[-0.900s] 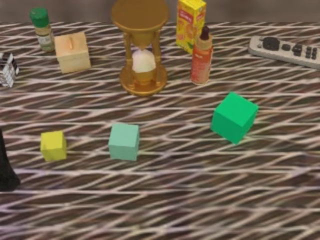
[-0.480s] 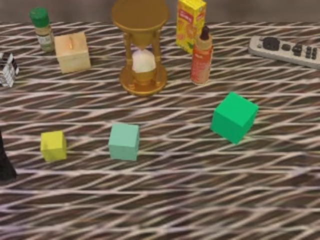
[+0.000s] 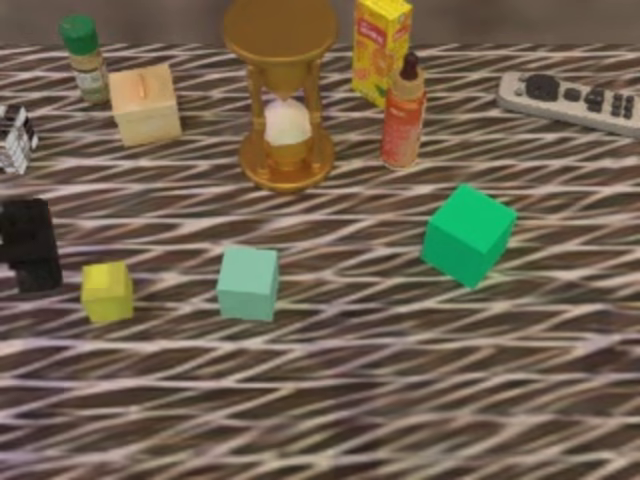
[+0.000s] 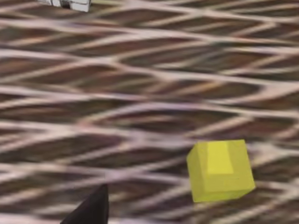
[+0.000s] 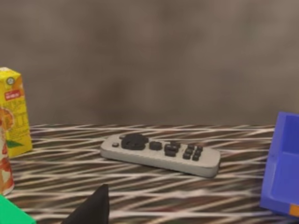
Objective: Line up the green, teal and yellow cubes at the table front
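Observation:
Three cubes stand apart on the table (image 3: 330, 400): the small yellow cube (image 3: 107, 291) at the left, the teal cube (image 3: 248, 283) in the middle, and the large green cube (image 3: 468, 234) at the right, turned at an angle. My left gripper (image 3: 35, 262) hovers just left of the yellow cube, open and holding nothing. In the left wrist view the yellow cube (image 4: 219, 170) lies ahead, beside one dark fingertip (image 4: 96, 209). My right gripper is outside the top view. One dark fingertip (image 5: 96, 205) shows in its wrist view, along with a corner of the green cube (image 5: 9, 212).
Along the back stand a green-lidded spice jar (image 3: 84, 58), a tan wooden block (image 3: 146, 103), a gold hourglass (image 3: 285, 100), a yellow carton (image 3: 381, 48), an orange bottle (image 3: 404, 115) and a grey remote (image 3: 570, 98). A small black-and-white cube (image 3: 15, 138) sits far left. A blue bin (image 5: 285, 168) stands near the remote.
My left gripper has moved from the table's left edge farther back and inward, to just left of the yellow cube. The cubes have not moved.

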Action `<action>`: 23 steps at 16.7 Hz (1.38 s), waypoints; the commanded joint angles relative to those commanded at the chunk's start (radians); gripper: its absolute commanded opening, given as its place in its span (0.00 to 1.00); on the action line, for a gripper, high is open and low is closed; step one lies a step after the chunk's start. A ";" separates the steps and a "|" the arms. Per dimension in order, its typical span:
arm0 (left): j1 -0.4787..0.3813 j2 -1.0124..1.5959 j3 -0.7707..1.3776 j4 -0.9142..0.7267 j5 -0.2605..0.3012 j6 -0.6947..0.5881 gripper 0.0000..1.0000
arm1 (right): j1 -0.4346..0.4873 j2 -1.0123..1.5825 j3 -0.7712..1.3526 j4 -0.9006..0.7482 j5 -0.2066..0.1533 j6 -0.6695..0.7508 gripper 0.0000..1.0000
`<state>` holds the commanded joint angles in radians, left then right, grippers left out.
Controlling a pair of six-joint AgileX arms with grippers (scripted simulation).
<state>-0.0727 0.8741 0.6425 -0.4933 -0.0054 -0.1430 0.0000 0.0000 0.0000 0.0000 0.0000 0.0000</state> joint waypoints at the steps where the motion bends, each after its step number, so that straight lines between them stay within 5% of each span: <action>1: -0.009 0.106 0.070 -0.060 0.000 -0.016 1.00 | 0.000 0.000 0.000 0.000 0.000 0.000 1.00; 11: -0.079 0.949 0.663 -0.503 0.004 -0.147 1.00 | 0.000 0.000 0.000 0.000 0.000 0.000 1.00; 23: -0.084 1.072 0.730 -0.507 0.007 -0.163 1.00 | 0.000 0.000 0.000 0.000 0.000 0.000 1.00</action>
<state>-0.1563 1.9465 1.3720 -0.9999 0.0011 -0.3063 0.0000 0.0000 0.0000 0.0000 0.0000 0.0000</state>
